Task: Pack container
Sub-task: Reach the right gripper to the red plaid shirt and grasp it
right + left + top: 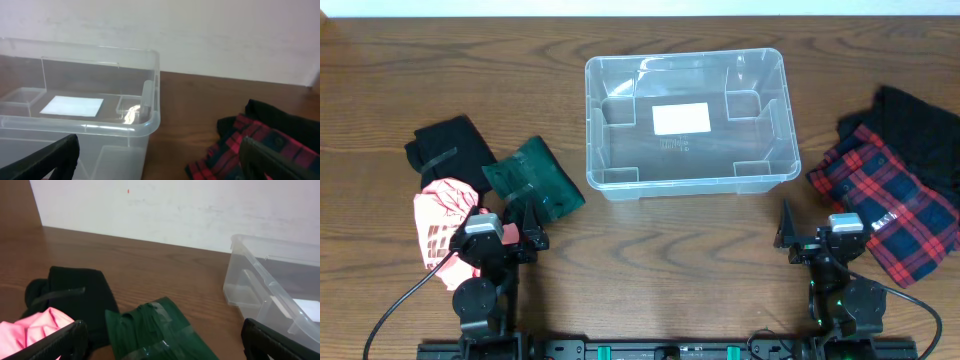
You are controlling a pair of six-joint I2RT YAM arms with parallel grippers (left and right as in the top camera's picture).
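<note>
The empty container [690, 182] stands in the middle of the surface [420, 60]. It looks light, stiff and probably slippery, so its rim seems the best hold. The left hand [162, 337] and the right hand [160, 150] are both spread apart, holding nothing.

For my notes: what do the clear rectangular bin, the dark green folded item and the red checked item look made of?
Clear rectangular bin: glossy transparent plastic, apparently; the wooden table shows through and its rim glints. Dark green folded item: soft matte fabric by its creases, with shinier strips, possibly tape. Red checked item: limp cloth, probably woven tartan.
</note>
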